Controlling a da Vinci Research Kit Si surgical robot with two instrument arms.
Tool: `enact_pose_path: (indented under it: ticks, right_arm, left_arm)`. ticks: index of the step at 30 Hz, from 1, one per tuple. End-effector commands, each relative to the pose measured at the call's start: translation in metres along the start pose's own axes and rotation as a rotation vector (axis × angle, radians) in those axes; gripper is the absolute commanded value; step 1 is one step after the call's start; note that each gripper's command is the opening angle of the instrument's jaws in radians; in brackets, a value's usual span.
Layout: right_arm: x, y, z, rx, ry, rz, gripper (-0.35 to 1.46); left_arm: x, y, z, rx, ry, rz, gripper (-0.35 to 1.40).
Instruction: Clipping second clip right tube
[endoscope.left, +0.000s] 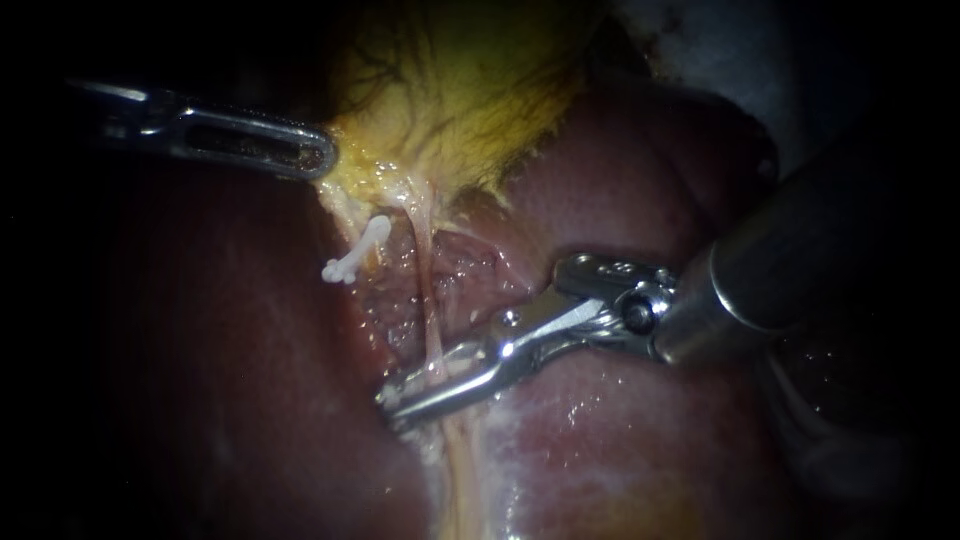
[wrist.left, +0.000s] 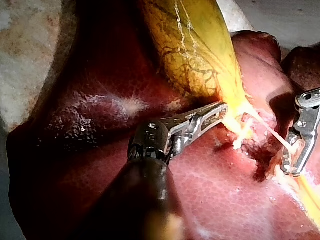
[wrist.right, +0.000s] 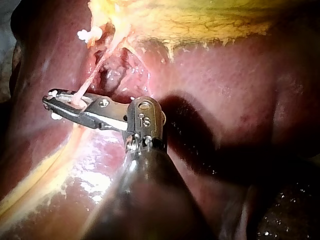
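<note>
Pale pink and thread-thin, the right tube (endoscope.left: 428, 310) runs down from the gallbladder (endoscope.left: 450, 90) straight into our right instrument (endoscope.left: 425, 385). Its jaws look closed on the tube from both sides, low on the strand and well below the white clip (endoscope.left: 355, 255) on the neighbouring strand.

Here's the worry: the tube is stretched taut, so any tug or twist of those jaws could tear it or shear it off at the liver (endoscope.left: 640, 200) bed. White flecks show at the jaw tips in the right wrist view. We judge a clip half-seated there could slip, or catch only part of the tube.

Our right shaft comes in from the right, jaws lying nearly flat across the tube. Our left instrument (endoscope.left: 305, 152) reaches in from the left, jaws together on the gallbladder's yellow edge, holding it up.
</note>
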Motion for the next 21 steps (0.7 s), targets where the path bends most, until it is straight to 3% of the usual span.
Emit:
enact_pose_path:
  ticks: [1, 6, 21]
  right_arm:
    - [0.0, 0.0002, 0.0, 0.0, 0.0, 0.007, -0.35]
    - [0.0002, 0.0005, -0.0002, 0.0, 0.0, 0.048, -0.35]
    - [0.0002, 0.0006, -0.0001, 0.003, 0.0, 0.048, -0.35]
  left_arm:
    - [0.0, 0.0, 0.0, 0.0, 0.0, 0.0, -0.35]
    - [0.0, 0.0, 0.0, 0.0, 0.0, 0.0, -0.35]
    - [0.0, 0.0, 0.0, 0.0, 0.0, 0.0, -0.35]
